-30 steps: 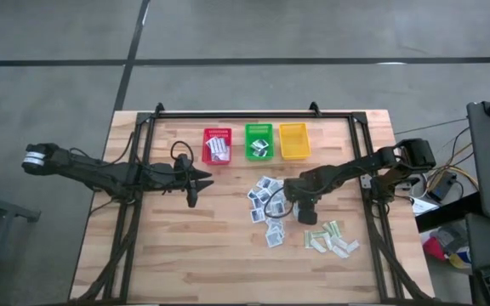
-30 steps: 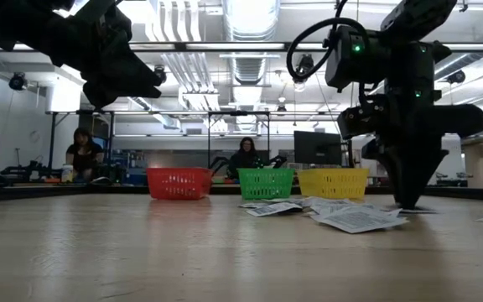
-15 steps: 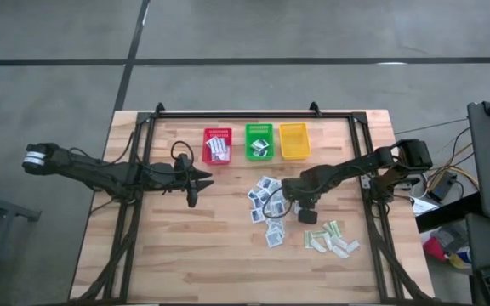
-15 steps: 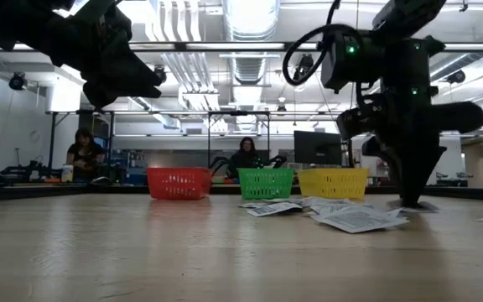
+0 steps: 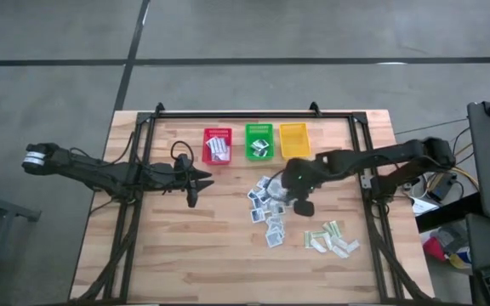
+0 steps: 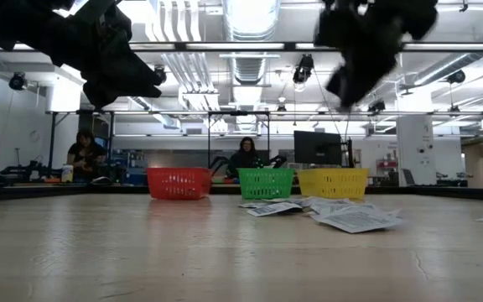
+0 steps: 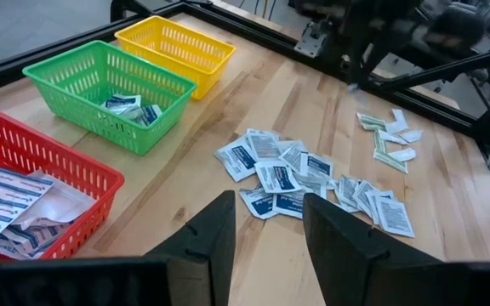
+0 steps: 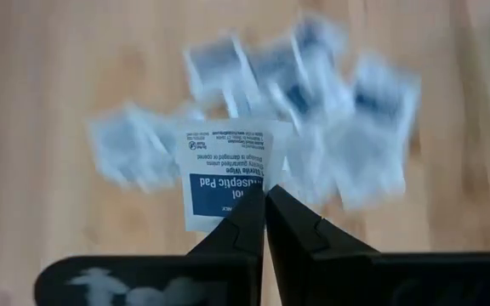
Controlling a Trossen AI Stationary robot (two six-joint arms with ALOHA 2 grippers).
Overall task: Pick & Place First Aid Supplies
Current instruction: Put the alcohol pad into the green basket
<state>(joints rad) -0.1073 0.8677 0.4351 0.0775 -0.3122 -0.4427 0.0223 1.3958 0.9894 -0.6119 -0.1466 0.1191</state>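
Three baskets (image 5: 255, 141) in a row at the table's (image 5: 168, 255) far edge, square packets (image 5: 266, 204) scattered before them, strip packets (image 5: 332, 239) right of those.

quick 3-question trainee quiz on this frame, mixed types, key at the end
1. True or false: the right tool is shut on a white-blue packet.
2. Which basket holds no packets? A red basket B green basket C yellow basket
3. Fill in: the left tool hangs ____ and holds nothing.

Key: 1 true; 2 C; 3 open
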